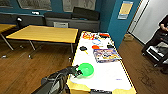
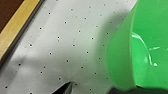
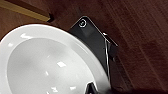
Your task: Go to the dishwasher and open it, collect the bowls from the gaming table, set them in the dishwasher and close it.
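The lime-green bowl (image 1: pixel 85 69) sits at the near left corner of the white gaming table (image 1: pixel 110 75), close to its edge, and I judge my main risk is it slipping or tipping off toward the wood floor (image 1: pixel 27 67) if my left gripper (image 1: pixel 77 72) has too little of the rim. That gripper meets the bowl's near-left rim, but I cannot tell how wide its jaws stand. My right wrist view shows a white bowl (image 3: pixel 50 62) close over the floor; its hold I cannot tell either.
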Robot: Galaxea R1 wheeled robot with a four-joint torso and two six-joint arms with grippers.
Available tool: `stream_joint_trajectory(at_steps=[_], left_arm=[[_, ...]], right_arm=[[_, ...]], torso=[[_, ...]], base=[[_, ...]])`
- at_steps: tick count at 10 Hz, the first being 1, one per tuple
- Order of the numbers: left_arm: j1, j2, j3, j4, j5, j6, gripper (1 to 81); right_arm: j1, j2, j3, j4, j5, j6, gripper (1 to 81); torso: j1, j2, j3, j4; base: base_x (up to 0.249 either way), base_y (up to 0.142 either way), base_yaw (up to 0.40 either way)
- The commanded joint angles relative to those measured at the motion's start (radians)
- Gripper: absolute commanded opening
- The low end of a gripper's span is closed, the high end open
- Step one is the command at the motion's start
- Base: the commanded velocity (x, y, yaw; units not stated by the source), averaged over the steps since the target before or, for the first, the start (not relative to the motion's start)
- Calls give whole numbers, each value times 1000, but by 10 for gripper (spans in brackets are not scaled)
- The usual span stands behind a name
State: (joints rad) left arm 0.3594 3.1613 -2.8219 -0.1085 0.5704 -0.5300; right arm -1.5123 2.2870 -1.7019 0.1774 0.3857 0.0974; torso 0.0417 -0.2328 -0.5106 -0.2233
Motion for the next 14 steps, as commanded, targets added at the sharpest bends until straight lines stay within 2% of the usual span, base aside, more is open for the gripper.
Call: stream_joint_trajectory(at_steps=[1,2,3,5,6,7,8,9,11,12,14], left_arm=[[-125,68,10,35,43,21,10],[-118,68,22,70,46,27,10],[-119,68,41,79,51,30,10],[-153,68,135,78,87,54,10],[-180,68,244,67,114,56,10],[-202,25,398,69,115,51,10],[-223,-60,563,76,106,42,10],[-252,-146,713,76,102,12,10],[-302,-295,945,78,97,-46,10],[-320,-352,1019,78,92,-60,10],[-326,-473,1161,78,92,-67,10]], right_arm=[[22,-50,12,-23,-54,1,10],[22,-47,6,-23,-56,1,10],[22,-44,2,-23,-56,1,10],[20,-50,9,-23,-56,1,10],[17,-53,10,-24,-56,1,10],[16,-53,7,-24,-56,-1,10],[17,-54,9,-24,-56,-1,10],[20,-56,15,-30,-57,-1,10],[22,-61,25,-33,-57,-2,10],[20,-61,26,-33,-57,-2,10],[16,-56,21,-33,-57,-4,10]], torso=[[0,0,0,0],[0,0,0,0],[0,0,0,0],[0,0,0,0],[0,0,0,0],[0,0,0,0],[0,0,0,0],[0,0,0,0],[0,0,0,0],[0,0,0,0],[0,0,0,0]], base=[[0,0,0],[0,0,0],[0,0,0],[0,0,0],[0,0,0],[0,0,0],[0,0,0],[0,0,0],[0,0,0],[0,0,0],[0,0,0]])
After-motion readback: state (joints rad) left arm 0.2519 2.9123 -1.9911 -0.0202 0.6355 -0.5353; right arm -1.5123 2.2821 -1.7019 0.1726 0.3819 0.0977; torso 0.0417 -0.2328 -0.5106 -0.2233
